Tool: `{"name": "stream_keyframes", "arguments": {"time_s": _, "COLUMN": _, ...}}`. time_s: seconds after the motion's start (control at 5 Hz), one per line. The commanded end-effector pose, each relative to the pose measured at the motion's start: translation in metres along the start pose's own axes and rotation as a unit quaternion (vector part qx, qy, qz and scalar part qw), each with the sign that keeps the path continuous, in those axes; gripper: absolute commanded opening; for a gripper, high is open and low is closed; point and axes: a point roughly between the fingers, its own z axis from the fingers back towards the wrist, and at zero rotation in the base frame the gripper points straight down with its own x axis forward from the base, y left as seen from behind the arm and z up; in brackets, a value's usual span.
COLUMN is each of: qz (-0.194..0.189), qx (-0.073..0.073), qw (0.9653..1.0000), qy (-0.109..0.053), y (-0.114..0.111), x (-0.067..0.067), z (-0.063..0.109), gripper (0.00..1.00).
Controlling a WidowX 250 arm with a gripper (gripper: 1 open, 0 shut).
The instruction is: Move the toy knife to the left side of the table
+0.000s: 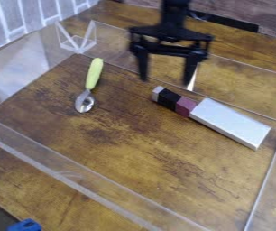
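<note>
The toy knife (217,115) lies flat on the right part of the table (128,153), its pale grey-white blade pointing right and toward the front, its maroon-and-black handle with a white tip pointing left. My gripper (170,70) hangs open just above and behind the handle end, pointing down, one dark finger (142,63) to the left and the other to the right of the handle. Nothing is between the fingers. The picture of the gripper is slightly blurred.
A yellow-handled silver spoon (90,83) lies on the left half of the tabletop. Low clear acrylic walls (69,167) edge the table on all sides. A blue object (26,226) shows at the bottom left corner, outside the walls.
</note>
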Motion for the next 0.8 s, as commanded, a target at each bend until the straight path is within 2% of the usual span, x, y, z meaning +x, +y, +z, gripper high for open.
{"name": "stream_keyframes", "arguments": {"time_s": 0.0, "qz": 0.082, "qx": -0.027, "qw": 0.9947, "qy": -0.055, "y": -0.042, "x": 0.006, "z": 0.033, "gripper": 1.00}}
{"name": "stream_keyframes", "arguments": {"time_s": 0.2, "qz": 0.131, "qx": -0.031, "qw": 0.9890, "qy": -0.062, "y": -0.055, "x": 0.009, "z": 0.030, "gripper": 1.00}}
{"name": "stream_keyframes", "arguments": {"time_s": 0.6, "qz": 0.175, "qx": -0.022, "qw": 0.9817, "qy": -0.071, "y": -0.077, "x": 0.014, "z": 0.010, "gripper": 1.00}}
